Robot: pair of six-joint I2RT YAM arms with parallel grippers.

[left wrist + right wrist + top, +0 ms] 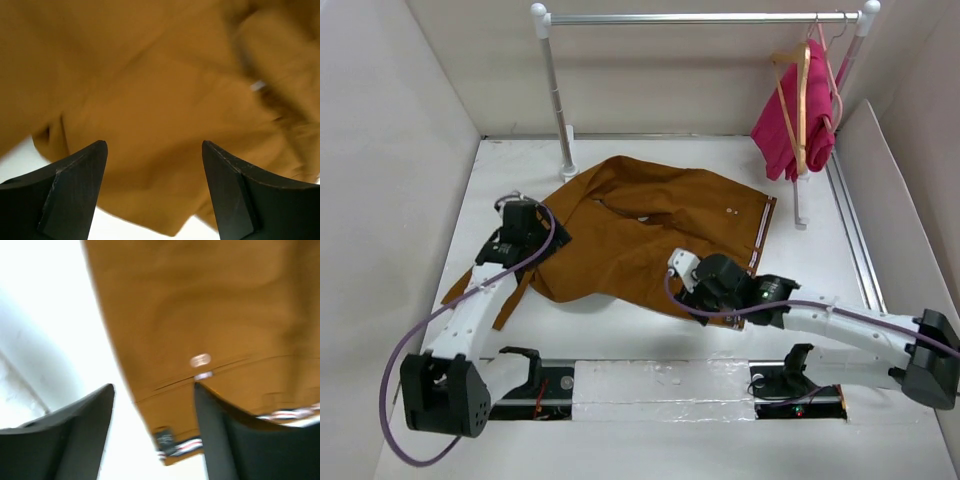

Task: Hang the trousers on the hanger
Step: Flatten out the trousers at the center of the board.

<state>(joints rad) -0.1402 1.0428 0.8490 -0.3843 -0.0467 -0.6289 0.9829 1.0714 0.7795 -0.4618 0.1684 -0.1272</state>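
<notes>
Bright, even light; both wrist views blurred.

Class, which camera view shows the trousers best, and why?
The top external view: the whole trousers lie spread on the table. The left wrist view shows only plain brown cloth; the right wrist view, a blurred waistband edge with a button.

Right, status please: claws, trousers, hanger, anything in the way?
Both open, left claw and right claw, over the cloth. Unheld, trousers lie spread on table. On rail: hanger, pink garment beside it.
</notes>
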